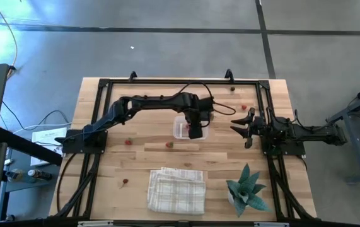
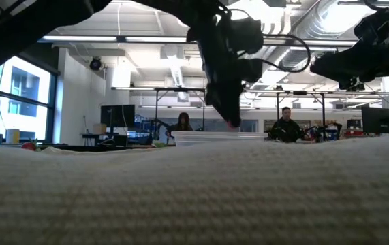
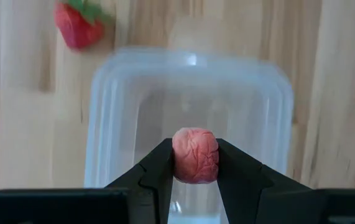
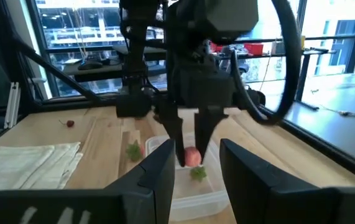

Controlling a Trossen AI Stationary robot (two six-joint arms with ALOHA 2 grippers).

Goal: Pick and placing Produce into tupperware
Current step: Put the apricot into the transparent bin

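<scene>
My left gripper (image 1: 195, 131) hangs over the tupperware (image 3: 189, 93), a small clear rectangular container on the wooden table, and is shut on one pinkish-red, wrinkled round piece of produce (image 3: 195, 155). The low view shows that piece (image 2: 231, 124) just above the tupperware's rim (image 2: 214, 136). A strawberry (image 3: 78, 25) lies on the table beside the tupperware. Other red pieces (image 1: 128, 142) (image 1: 125, 181) (image 1: 243, 107) lie scattered on the table. My right gripper (image 1: 246, 123) waits open at the table's right, level and pointing toward the tupperware. My left gripper pinches the round piece by its two opposite sides (image 3: 176, 158) between its two fingers (image 3: 155, 171), at their free ends. The fingers come from above, pointing steeply down. The piece is lifted clear, over the inside of the tupperware.
A folded white checked cloth (image 1: 176, 189) lies at the near edge, with a small green plant (image 1: 246, 189) to its right. A black frame rail (image 1: 180, 82) runs around the table. A green-topped piece (image 4: 199, 173) shows low by the tupperware. People sit in the room beyond.
</scene>
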